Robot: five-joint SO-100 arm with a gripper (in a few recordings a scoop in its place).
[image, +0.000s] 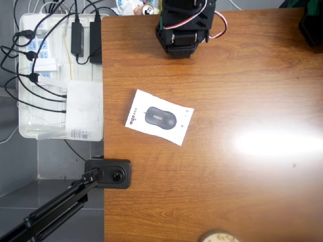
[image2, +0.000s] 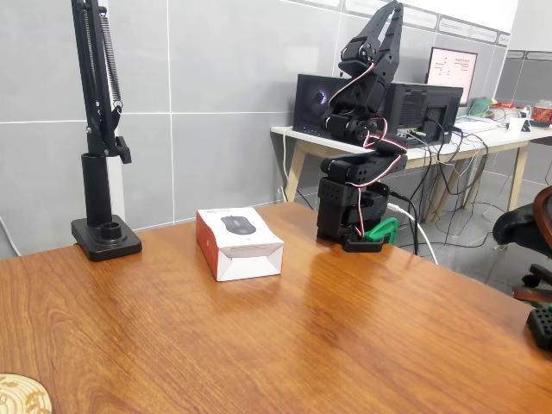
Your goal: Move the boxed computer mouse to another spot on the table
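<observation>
white boxed computer mouse (image: 159,117), flat on table (image: 227,191)

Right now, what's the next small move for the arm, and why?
Probably unfold and swing the gripper down toward the boxed computer mouse. The arm stands folded upright on its base, fingers pointing at the ceiling, far from the box, which lies flat and untouched on the table with open wood all around it.

The overhead view looks straight down on the tabletop (image: 242,191) from well above. The fixed view stands low at the tabletop's near edge, facing across the wood toward the grey wall — closer and nearly level. Both share the boxed computer mouse (image: 159,117) and the arm's base (image2: 349,211).
</observation>
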